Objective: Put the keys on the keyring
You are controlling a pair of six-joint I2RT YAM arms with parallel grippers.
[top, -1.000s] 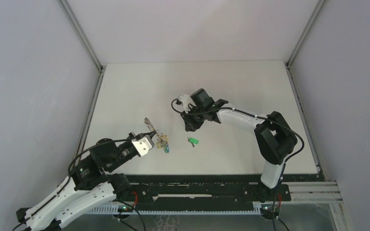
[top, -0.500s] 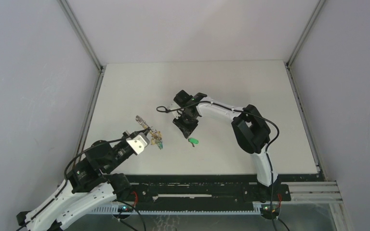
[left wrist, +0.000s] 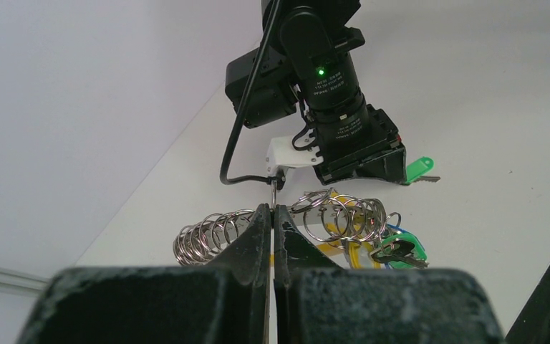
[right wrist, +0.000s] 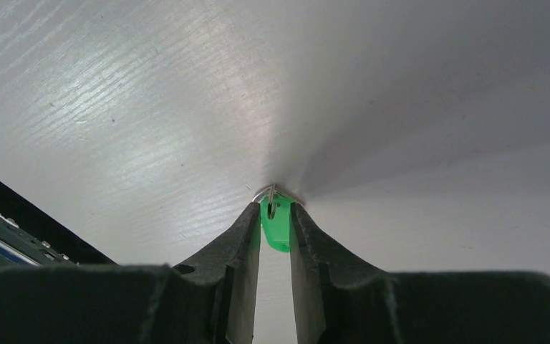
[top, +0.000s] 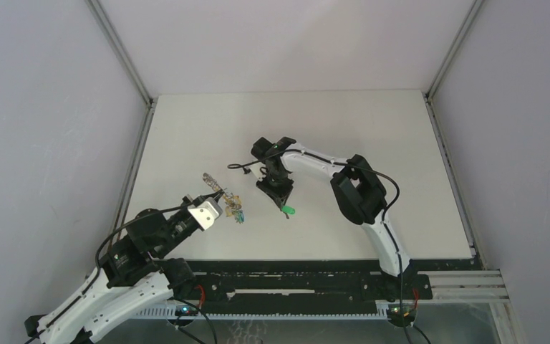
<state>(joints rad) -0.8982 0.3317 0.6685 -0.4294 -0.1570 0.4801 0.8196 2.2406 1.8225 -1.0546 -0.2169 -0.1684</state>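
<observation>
My white tabletop [top: 401, 129] sits between pale grey walls [top: 43, 107]; metal posts [top: 118, 50] rise from its far corners, and a black rail [top: 293, 276] lines its near edge.

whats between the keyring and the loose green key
Nothing but bare table: the top view shows an empty stretch between the keyring and the green key.

A robotics laboratory test cell: a bare white surface [top: 401, 129] boxed in by plain pale panels [top: 36, 143] on metal framing [top: 118, 50]. The left arm [top: 107, 294] and right arm [top: 383, 236] are bolted to a slotted rail [top: 465, 287] at its near edge, with cables [top: 204, 319] trailing below.
</observation>
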